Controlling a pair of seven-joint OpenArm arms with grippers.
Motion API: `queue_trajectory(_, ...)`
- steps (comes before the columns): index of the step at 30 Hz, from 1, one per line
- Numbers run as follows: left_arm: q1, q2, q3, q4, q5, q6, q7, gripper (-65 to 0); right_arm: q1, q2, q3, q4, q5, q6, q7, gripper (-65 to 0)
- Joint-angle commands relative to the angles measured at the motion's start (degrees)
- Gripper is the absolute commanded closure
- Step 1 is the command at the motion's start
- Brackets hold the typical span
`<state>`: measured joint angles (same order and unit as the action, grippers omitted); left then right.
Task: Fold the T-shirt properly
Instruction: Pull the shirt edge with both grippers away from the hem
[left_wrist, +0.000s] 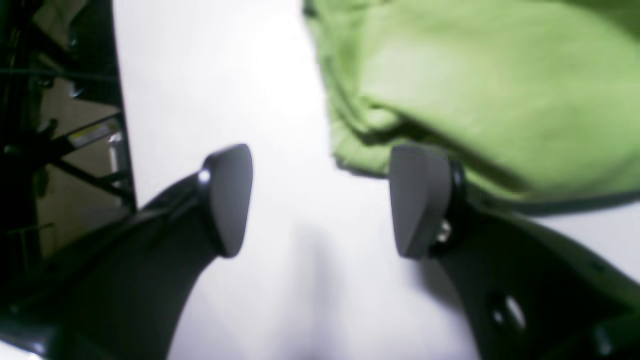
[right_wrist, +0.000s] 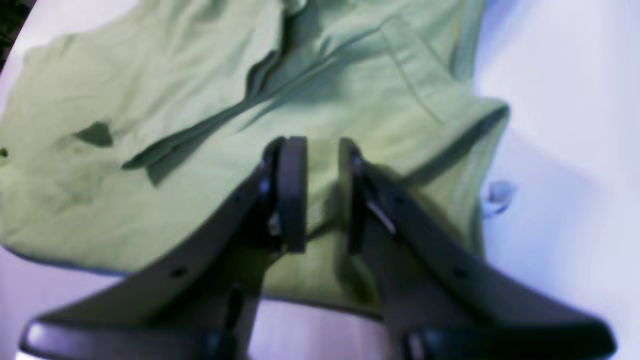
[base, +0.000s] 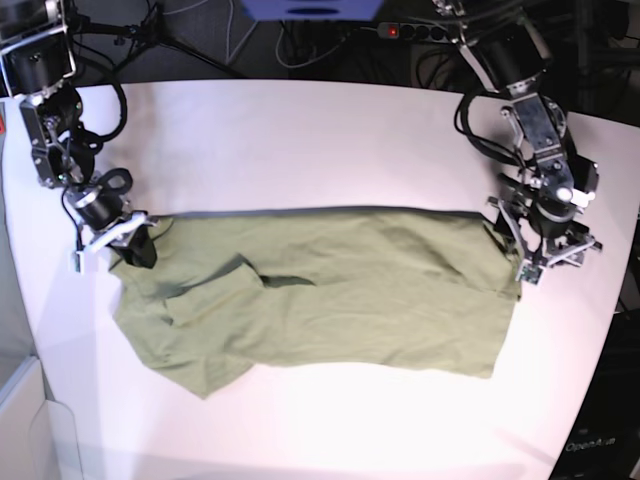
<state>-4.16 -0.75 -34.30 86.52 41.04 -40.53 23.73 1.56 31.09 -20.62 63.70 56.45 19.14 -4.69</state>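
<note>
Lying half-folded, the T-shirt (base: 330, 290) awaits regrasping: left gripper (left_wrist: 320, 200) gapes empty beside its hem, right gripper (right_wrist: 322, 192) barely parted over the cloth.

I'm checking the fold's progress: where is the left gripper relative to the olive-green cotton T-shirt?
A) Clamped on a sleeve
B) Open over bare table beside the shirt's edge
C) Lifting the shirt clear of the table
B: the left gripper stands wide open over white table, the olive-green cotton T-shirt lying beside it.

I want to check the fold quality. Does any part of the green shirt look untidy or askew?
Yes. The olive-green cotton T-shirt lies mostly flat on the white table, but its end near the right gripper is bunched, with a sleeve flap creased and sticking out crookedly.
</note>
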Motion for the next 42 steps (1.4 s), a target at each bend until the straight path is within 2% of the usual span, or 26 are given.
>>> queue_trajectory(1,-1.15,-0.34,0.06,0.73,-0.46,0.53,-0.74,-41.3,0.42,1.39,0.45,0.61,0.48,0.60,1.30,-12.3)
queue_trajectory(12,-2.30,1.15,0.15,-2.61,-0.20,0.53,-0.74,-41.3,0.42,1.66,0.45,-2.03,0.48,0.60,1.39,-12.6)
queue_trajectory(30,-4.32,-0.70,-0.03,-4.28,-0.46,0.53,-1.00,-41.3,-0.02,1.30,0.45,-2.12,0.57,0.69,1.22,-12.2)
queue_trajectory(36,-5.55,-0.61,0.06,-4.45,-0.46,0.53,-0.82,-41.3,-0.11,2.62,0.45,-2.12,0.57,0.69,1.22,-12.2)
queue_trajectory(42,-5.73,-0.52,0.24,-9.03,-0.55,0.53,-1.09,-41.2,-0.64,2.62,0.45,-2.12,0.65,0.69,1.30,-11.9)
